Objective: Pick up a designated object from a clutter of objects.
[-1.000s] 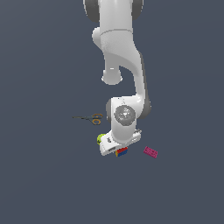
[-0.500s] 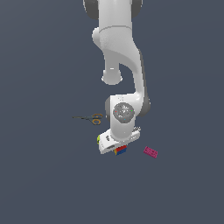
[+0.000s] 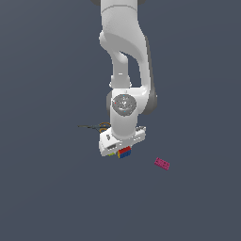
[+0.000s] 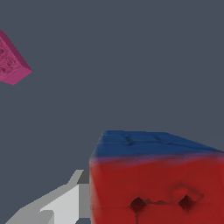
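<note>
**Red-and-blue cube at the gripper**

Red, blue and yellow-orange, the puzzle cube [image 3: 124, 152] sits directly under the gripper [image 3: 121, 151], one grey finger [image 4: 65, 203] touching its side; whether it is pinched I cannot tell. Plain dark grey-blue ground [image 3: 197, 207] surrounds it; pink brick [image 3: 162, 164] lies apart.

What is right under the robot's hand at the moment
The multicoloured cube sits directly under the tool, red and blue faces showing. A sliver of the yellow-green ball peeks out beside it. The white hand hides the rest of the ball and the cube's top.
</note>
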Tool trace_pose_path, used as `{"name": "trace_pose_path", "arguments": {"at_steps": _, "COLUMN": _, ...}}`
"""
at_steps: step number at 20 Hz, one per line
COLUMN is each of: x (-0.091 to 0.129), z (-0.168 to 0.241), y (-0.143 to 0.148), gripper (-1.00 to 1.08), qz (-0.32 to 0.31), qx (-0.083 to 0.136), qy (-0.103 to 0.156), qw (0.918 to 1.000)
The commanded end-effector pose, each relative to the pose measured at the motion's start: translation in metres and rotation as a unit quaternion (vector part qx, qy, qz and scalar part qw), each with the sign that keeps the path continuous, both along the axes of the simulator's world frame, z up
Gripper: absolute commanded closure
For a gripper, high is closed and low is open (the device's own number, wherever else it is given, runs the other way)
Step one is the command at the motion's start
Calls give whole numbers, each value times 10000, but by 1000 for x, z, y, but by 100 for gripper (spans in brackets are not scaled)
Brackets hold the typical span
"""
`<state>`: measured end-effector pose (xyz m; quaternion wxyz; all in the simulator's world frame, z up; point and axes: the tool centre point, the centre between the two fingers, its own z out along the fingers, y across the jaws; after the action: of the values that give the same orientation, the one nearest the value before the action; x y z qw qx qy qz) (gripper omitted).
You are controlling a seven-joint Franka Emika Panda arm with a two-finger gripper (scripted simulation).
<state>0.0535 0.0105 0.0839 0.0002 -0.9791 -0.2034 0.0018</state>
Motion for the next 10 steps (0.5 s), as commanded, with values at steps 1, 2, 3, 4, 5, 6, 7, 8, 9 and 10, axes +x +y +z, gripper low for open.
{"name": "trace_pose_path", "arguments": {"at_steps": 1, "x": -9, "z": 18, "y": -10, "gripper": 108, "qz": -3, "qx": -1, "qy": -14, "qw": 10000}}
{"name": "trace_pose_path", "arguments": {"at_steps": 2, "x": -13, "z": 26, "y": -15, "gripper": 108, "qz": -3, "qx": -1, "qy": -14, "qw": 10000}}
{"name": "trace_pose_path", "arguments": {"at_steps": 3, "x": -17, "z": 33, "y": -20, "gripper": 108, "qz": -3, "qx": -1, "qy": -14, "qw": 10000}}
{"name": "trace_pose_path", "arguments": {"at_steps": 4, "x": -22, "z": 41, "y": -24, "gripper": 108, "qz": -3, "qx": -1, "qy": -14, "qw": 10000}}
{"name": "trace_pose_path", "arguments": {"at_steps": 5, "x": -26, "z": 49, "y": -29, "gripper": 108, "qz": -3, "qx": -1, "qy": -14, "qw": 10000}}
{"name": "trace_pose_path", "arguments": {"at_steps": 6, "x": -30, "z": 57, "y": -33, "gripper": 108, "qz": -3, "qx": -1, "qy": -14, "qw": 10000}}
{"name": "trace_pose_path", "arguments": {"at_steps": 7, "x": -35, "z": 64, "y": -38, "gripper": 108, "qz": -3, "qx": -1, "qy": -14, "qw": 10000}}
{"name": "trace_pose_path", "arguments": {"at_steps": 8, "x": -39, "z": 72, "y": -43, "gripper": 108, "qz": -3, "qx": -1, "qy": -14, "qw": 10000}}
{"name": "trace_pose_path", "arguments": {"at_steps": 9, "x": -44, "z": 81, "y": -47, "gripper": 108, "qz": -1, "qx": 2, "qy": -16, "qw": 10000}}
{"name": "trace_pose_path", "arguments": {"at_steps": 10, "x": -48, "z": 89, "y": -52, "gripper": 108, "qz": -1, "qx": 2, "qy": -16, "qw": 10000}}
